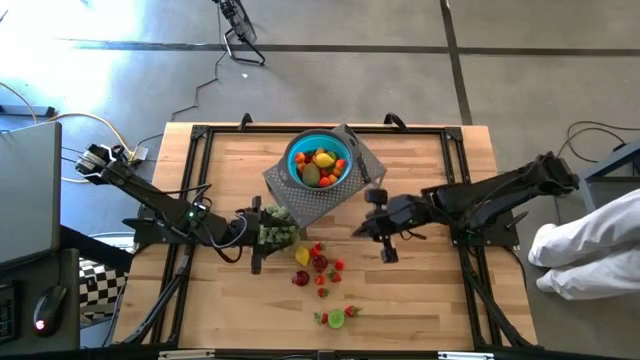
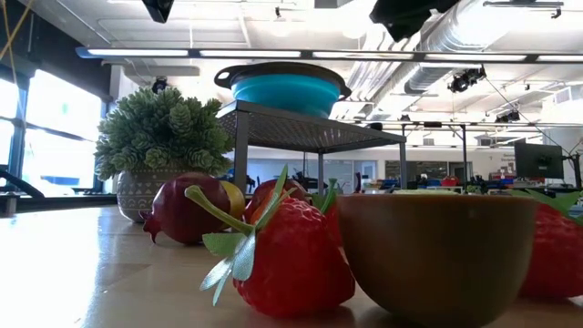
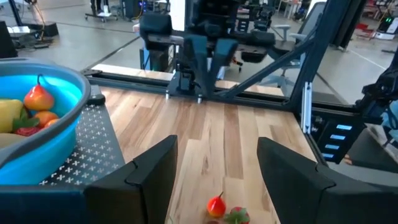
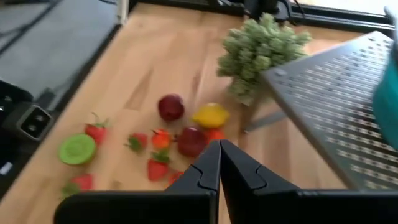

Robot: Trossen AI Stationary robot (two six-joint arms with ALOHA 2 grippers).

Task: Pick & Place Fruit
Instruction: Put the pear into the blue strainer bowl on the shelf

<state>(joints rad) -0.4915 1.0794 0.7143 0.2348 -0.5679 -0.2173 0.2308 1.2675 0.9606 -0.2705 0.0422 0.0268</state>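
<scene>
The fruit [image 1: 318, 262] is small and rounded: red strawberries, a dark red piece, a yellow lemon and a lime-green half, scattered on the table [image 1: 420, 300] just in front of the potted plant [image 1: 277, 227]. More fruit, yellow, orange and red, fills the blue bowl [image 1: 297, 152] on the metal rack [image 1: 300, 200] behind the plant. The right gripper [image 1: 362, 230], fingers pressed together and empty, hangs above the table just right of the loose fruit. The left gripper [image 1: 257, 250], fingers apart and holding nothing, hangs above the plant.
</scene>
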